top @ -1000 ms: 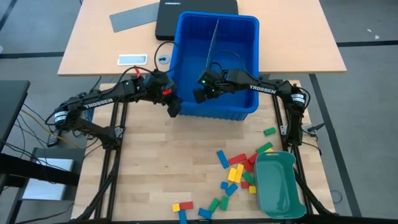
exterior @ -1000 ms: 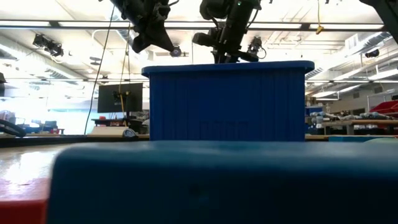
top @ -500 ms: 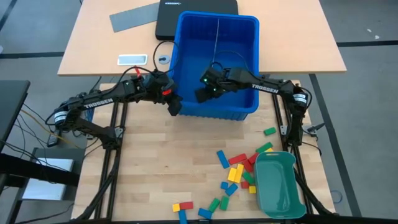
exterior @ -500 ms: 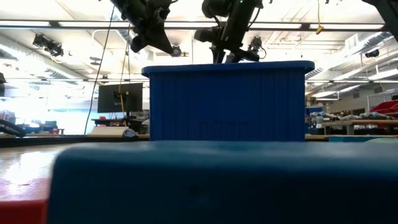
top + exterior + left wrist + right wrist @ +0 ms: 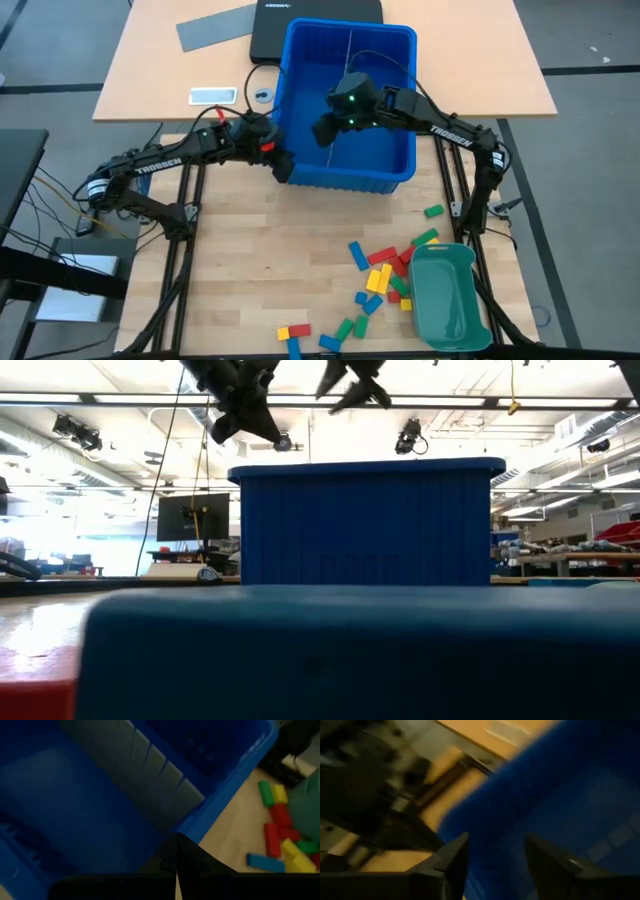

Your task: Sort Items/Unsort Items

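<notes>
Presently the right gripper point(image 5: 322, 130) hangs spread and empty above the blue bin point(image 5: 395, 172), the left gripper point(image 5: 282, 167) pressed together at its rim, so either could snag the wall while the blocks point(image 5: 385, 280) lie unsorted beside the green tray point(image 5: 448, 330).

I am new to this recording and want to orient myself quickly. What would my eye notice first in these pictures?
First, the big blue bin at the far middle of the wooden table, with both dark arms at it: the right gripper hangs over its inside with fingers apart, and the left gripper sits shut at its near left corner. Next, the red, yellow, green and blue blocks scattered at the near right beside a teal-green tray.
</notes>
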Tool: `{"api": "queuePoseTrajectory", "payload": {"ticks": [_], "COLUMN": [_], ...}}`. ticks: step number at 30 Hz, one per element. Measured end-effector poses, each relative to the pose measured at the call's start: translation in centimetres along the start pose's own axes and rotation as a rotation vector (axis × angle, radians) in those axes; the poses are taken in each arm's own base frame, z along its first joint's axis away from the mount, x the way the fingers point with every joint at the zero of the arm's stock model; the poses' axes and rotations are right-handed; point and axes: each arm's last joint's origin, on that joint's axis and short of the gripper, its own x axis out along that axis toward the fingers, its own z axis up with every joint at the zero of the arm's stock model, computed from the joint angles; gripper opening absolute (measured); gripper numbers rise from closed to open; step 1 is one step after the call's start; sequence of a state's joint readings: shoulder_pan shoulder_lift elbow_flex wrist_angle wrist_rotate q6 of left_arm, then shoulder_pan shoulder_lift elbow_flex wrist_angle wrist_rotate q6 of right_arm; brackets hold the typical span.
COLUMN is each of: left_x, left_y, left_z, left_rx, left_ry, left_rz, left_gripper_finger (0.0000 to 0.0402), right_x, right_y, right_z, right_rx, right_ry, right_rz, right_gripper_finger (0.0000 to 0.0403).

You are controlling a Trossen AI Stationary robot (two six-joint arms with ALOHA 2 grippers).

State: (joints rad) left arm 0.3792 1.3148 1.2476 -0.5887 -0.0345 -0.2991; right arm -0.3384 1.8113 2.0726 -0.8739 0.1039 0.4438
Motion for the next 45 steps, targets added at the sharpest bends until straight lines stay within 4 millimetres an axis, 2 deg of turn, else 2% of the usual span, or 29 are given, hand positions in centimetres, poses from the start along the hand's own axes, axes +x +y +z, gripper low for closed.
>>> {"api": "queuePoseTrajectory", "payload": {"ticks": [2,6,7,12,16,21,28,33,37,41,45], "left_x": [0.0,0.0,0.0,0.4,0.7,1.2,1.8,1.9,1.9,1.9,1.9], "left_y": [0.0,0.3,0.5,1.1,1.2,1.4,1.7,1.7,1.7,1.6,1.5], "left_z": [0.4,0.9,0.9,0.6,0.3,-0.4,-1.5,-1.5,-1.6,-1.6,-1.7], "left_rx": [-0.035,-0.128,-0.135,-0.157,-0.171,-0.197,-0.223,-0.224,-0.225,-0.204,-0.174], "left_ry": [-0.030,-0.069,-0.070,-0.041,-0.022,-0.005,0.034,0.039,0.054,0.072,0.085], "left_rz": [-0.021,-0.039,-0.036,0.042,0.081,0.095,0.111,0.101,0.081,0.046,0.021], "left_gripper_finger": [0.0005,0.0003,0.0003,0.0002,0.0002,0.0002,0.0002,0.0002,0.0003,0.0004,0.0004], "right_x": [0.5,2.4,2.8,5.4,6.7,7.5,7.3,5.7,2.8,-0.6,-2.3], "right_y": [-0.3,-1.8,-2.2,-2.6,-2.4,-2.8,-3.1,-3.0,-2.8,-2.2,-1.6], "right_z": [0.3,0.4,0.4,-0.5,-1.5,-2.7,-3.5,-3.2,-2.9,-3.6,-4.9], "right_rx": [-0.022,-0.048,-0.061,-0.089,-0.129,-0.164,-0.192,-0.179,-0.162,-0.280,-0.395], "right_ry": [-0.009,0.051,0.062,0.164,0.235,0.340,0.424,0.424,0.447,0.520,0.631], "right_rz": [0.019,0.049,0.055,0.116,0.128,0.113,0.087,0.095,0.141,0.192,0.214], "right_gripper_finger": [0.0138,0.0030,0.0016,0.0023,0.0008,0.0006,0.0003,0.0002,0.0008,0.0032,0.0074]}}
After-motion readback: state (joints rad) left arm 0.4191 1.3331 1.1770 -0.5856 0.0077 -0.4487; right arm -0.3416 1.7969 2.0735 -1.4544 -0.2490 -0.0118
